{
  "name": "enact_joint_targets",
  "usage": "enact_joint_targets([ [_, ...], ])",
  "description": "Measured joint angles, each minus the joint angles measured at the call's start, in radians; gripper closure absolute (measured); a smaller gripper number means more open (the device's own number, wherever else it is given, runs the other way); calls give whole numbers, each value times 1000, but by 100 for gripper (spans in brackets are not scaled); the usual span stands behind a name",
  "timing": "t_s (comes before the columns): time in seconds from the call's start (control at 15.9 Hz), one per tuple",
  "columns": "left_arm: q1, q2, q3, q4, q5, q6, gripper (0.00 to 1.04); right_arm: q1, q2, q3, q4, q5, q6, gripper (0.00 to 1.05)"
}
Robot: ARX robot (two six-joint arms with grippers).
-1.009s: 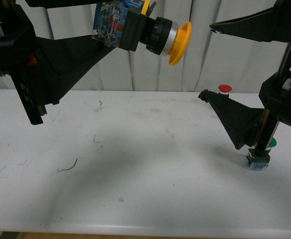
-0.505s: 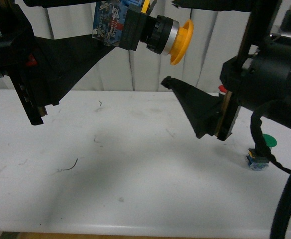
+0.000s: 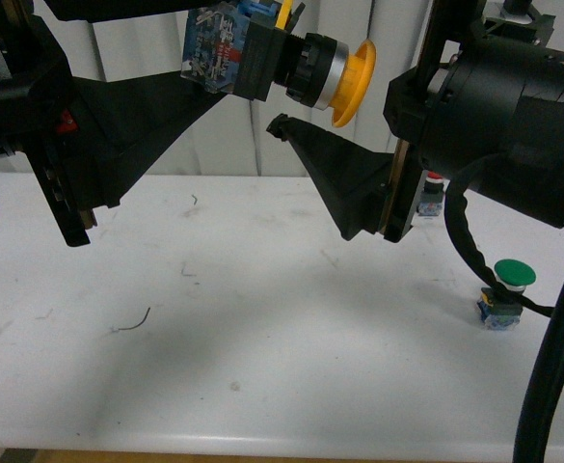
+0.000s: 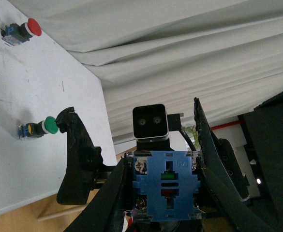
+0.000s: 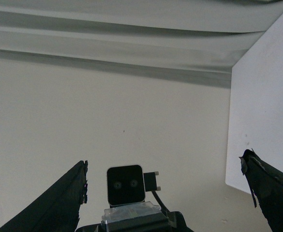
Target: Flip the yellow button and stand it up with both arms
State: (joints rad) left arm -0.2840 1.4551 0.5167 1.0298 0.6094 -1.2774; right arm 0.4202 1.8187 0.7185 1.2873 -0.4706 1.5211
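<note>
The yellow button (image 3: pixel 351 79) hangs high above the table, lying sideways with its cap to the right. My left gripper (image 3: pixel 226 53) is shut on its blue-grey contact block (image 3: pixel 212 46). In the left wrist view that block (image 4: pixel 165 186) fills the space between the left gripper's (image 4: pixel 165 188) two black fingers (image 4: pixel 217 164). My right gripper (image 3: pixel 286 56) is open; its lower finger (image 3: pixel 344 183) reaches under the button's black neck, and its upper finger is out of frame. In the right wrist view the right gripper (image 5: pixel 163 193) is spread wide, with no button between its fingers.
A green-capped button (image 3: pixel 513 273) stands on the white table (image 3: pixel 262 328) at the right. A red-capped button (image 3: pixel 434 193) is partly hidden behind the right arm; both appear in the left wrist view, the green one (image 4: pixel 44 125) and the red one (image 4: pixel 22 30). White curtain behind.
My right arm has risen from the table and swung left, bringing its open fingers up to the held yellow button. The left gripper and button have barely moved.
</note>
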Motion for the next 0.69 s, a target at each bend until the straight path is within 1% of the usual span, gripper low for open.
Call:
enact_joint_targets([
  [0.13, 9, 10, -2, 15, 5, -7, 70, 11, 14, 11, -4, -21, 1, 6],
  [0.19, 10, 10, -8, 37, 5, -13, 70, 13, 14, 26, -2, -27, 6, 8],
  [0.32, 10, 10, -14, 51, 12, -26, 70, 14, 14, 28, -2, -29, 8, 23],
  [0.57, 11, 14, -19, 64, 17, -36, 70, 18, 15, 31, 0, -27, 17, 61],
  [0.69, 11, 14, -19, 64, 20, -39, 70, 18, 15, 32, 2, -27, 23, 76],
])
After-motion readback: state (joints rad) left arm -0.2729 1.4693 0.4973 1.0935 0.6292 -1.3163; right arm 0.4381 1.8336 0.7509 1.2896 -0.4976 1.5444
